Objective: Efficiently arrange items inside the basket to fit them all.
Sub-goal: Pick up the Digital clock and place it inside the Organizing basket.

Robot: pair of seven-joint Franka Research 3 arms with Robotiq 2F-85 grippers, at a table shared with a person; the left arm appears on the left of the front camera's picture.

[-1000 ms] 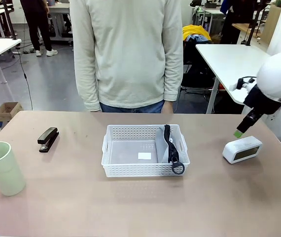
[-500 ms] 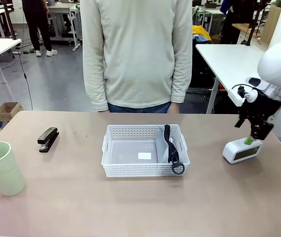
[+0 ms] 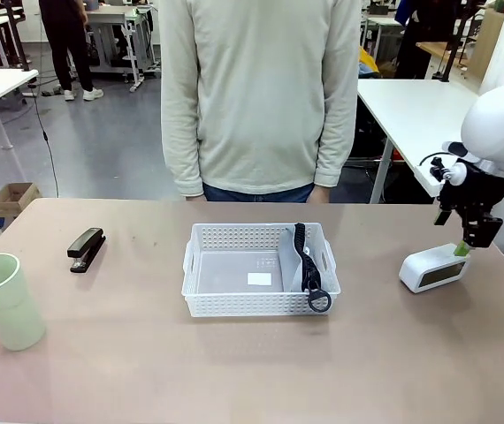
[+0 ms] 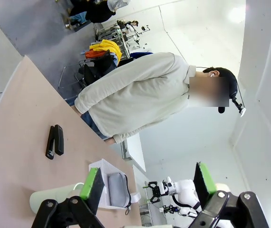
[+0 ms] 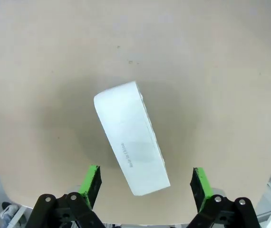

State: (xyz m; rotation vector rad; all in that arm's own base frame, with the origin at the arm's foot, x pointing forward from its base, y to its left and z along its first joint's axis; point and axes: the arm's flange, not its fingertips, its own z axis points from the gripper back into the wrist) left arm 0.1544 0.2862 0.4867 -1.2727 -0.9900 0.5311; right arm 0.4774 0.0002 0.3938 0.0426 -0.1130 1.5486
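Basket (image 3: 252,306): one, middle of table (image 3: 146,371). Far left of it, one cup (image 3: 4,300), cut off by the picture edge. Nearer left, one stapler (image 3: 86,248). Inside its right end, one pouch (image 3: 293,269) on edge, print unreadable. Right of it, one clock (image 3: 434,268), with right gripper (image 5: 146,176) over it, fingers apart. Left gripper (image 4: 148,181) also spread, holding nothing.

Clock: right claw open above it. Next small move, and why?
Probably lower the right claw straight down, jaws open. The clock lies on the table between the green pads, its narrow width across their closing line, slightly skewed, and not yet touched, so descending should bracket it for a grasp.
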